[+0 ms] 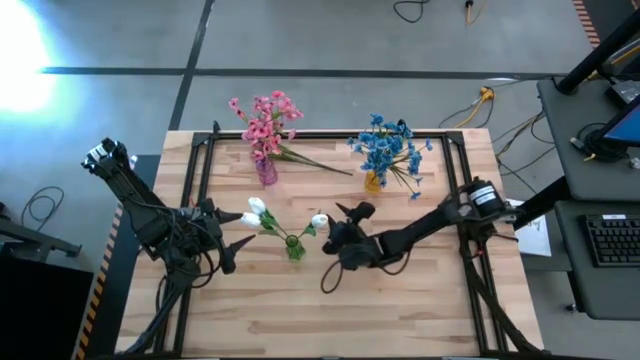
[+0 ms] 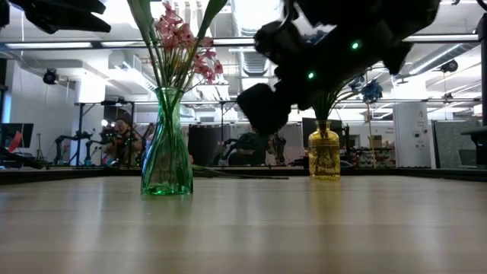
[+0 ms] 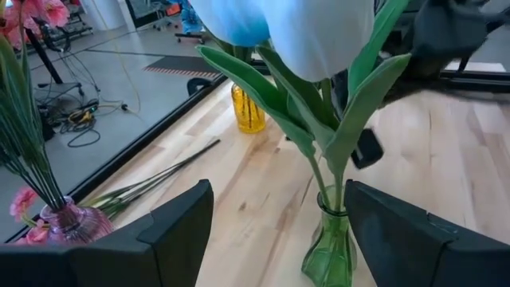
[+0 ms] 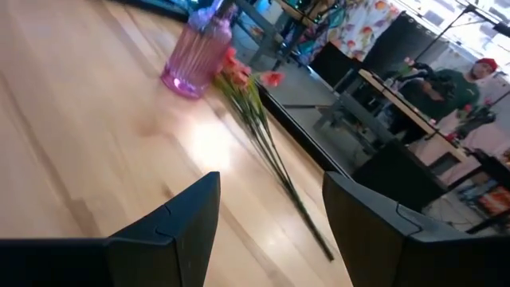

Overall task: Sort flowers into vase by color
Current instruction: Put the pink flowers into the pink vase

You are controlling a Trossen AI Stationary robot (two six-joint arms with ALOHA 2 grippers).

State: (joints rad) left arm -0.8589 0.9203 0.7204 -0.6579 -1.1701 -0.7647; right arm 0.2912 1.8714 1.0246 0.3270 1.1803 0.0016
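Judging by its build, the loose artificial pink sprig (image 1: 315,162), a long thin green stem with small pink blossoms, should be very light and springy, with soft blossoms that crush or snag easily. It lies flat on the wooden table (image 1: 400,310) just right of the ribbed pink glass vase (image 1: 266,172), its blossom end beside the vase and its stem running right toward the amber glass vase (image 1: 373,182). The bare stem looks the safest place to pinch, well clear of the petals; lying flat, it may be slippery and could roll under the fingers.

Three vases stand on the table. The pink one at far left-centre holds a bunch of pink blossoms (image 1: 265,120), the amber one at far right-centre holds bright blue blossoms (image 1: 388,148), and a clear green glass vase (image 1: 295,249) nearer the middle holds white tulip-like flowers (image 1: 258,212), three heads as far as the overhead view shows. One sprig lies loose; whether it is a single stem or several, I cannot tell. The glass vases look tippable if a stem catches.

The left gripper (image 1: 232,240) sits left of the green vase, fingers spread wide and empty. The right gripper (image 1: 345,222) hovers just right of the same vase, fingers parted, nothing between them.
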